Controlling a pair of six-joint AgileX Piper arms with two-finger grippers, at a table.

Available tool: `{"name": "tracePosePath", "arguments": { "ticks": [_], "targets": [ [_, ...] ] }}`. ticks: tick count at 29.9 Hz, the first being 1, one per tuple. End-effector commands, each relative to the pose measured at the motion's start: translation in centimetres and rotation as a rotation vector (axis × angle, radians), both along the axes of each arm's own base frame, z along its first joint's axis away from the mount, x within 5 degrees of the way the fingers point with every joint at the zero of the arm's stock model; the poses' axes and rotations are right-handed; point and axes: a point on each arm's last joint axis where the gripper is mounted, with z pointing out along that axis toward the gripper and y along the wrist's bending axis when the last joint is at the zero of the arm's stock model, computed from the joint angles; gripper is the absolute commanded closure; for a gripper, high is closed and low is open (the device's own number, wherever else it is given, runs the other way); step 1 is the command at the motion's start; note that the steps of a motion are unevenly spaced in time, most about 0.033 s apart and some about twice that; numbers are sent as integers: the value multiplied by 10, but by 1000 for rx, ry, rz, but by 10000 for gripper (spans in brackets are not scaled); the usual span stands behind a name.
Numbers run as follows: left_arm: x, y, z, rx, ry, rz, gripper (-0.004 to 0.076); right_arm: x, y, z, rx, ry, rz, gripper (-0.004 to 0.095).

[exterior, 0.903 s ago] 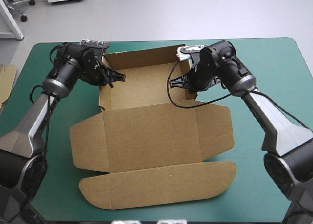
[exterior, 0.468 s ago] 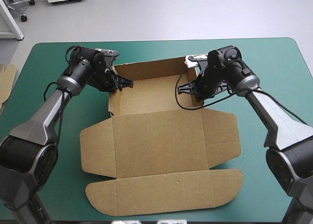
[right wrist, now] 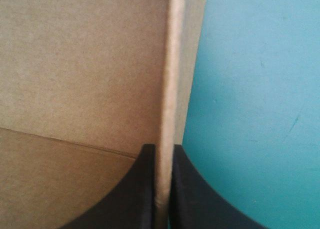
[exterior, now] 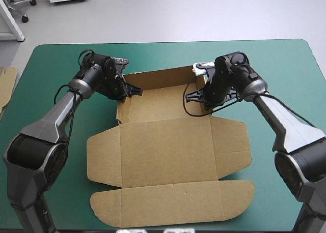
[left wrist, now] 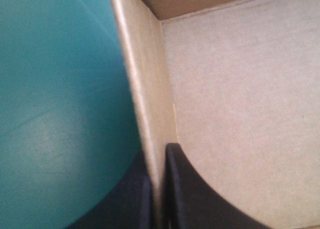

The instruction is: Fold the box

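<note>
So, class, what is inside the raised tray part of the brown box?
Only the bare brown floor of the box; nothing lies in it. The left gripper and right gripper each pinch a side wall, one finger inside. The teal-green cover beneath that floor is hidden.

surface (exterior: 285, 65) teal-green cover | lying on it: box (exterior: 168, 151), brown board, centre, walls raised at far part, lid and flaps flat toward near edge | more board (exterior: 6, 85) beyond left edge

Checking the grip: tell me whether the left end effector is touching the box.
Touching. Left wrist view: the left end effector clamps the box by its raised side wall, a finger on each face.
</note>
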Motion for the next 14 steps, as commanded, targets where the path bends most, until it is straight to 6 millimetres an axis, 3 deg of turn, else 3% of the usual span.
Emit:
{"name": "tracePosePath", "arguments": {
  "ticks": [1,14],
  "targets": [
    [-1,17,20,69,-75,-11,738,-2,-9,17,-32,-48,32,923],
    [3,18,18,25,-91,3,738,9,-2,-7,-26,10,56,922]
  ]
}}
